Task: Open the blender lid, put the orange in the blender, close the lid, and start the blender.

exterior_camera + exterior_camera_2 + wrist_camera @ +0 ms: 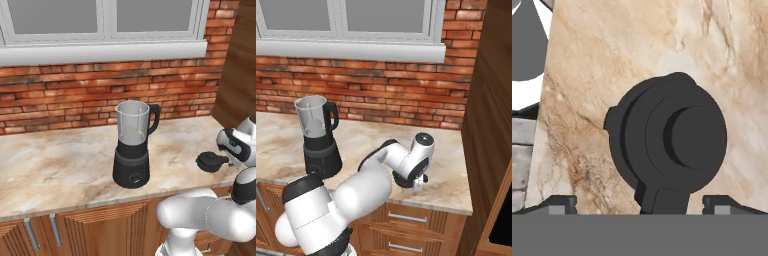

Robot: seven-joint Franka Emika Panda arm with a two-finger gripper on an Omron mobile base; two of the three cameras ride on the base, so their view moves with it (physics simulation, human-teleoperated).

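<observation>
Hand view: tool (639, 204) wide open (empty) above blender lid (669, 140).

Blender (132, 150) had a black base and black handle under a clear greyish jar; blender lid (671, 140) was solid matte black, knob included. Counter (60, 165) was beige-cream marble with rusty brown veining, over reddish-brown wood cabinets (110, 227) with grey metal handles. Wall (75, 90) was red-orange brick with pale mortar lines, window frame (105, 30) white; arm (356, 195) was white with dark joints.
</observation>
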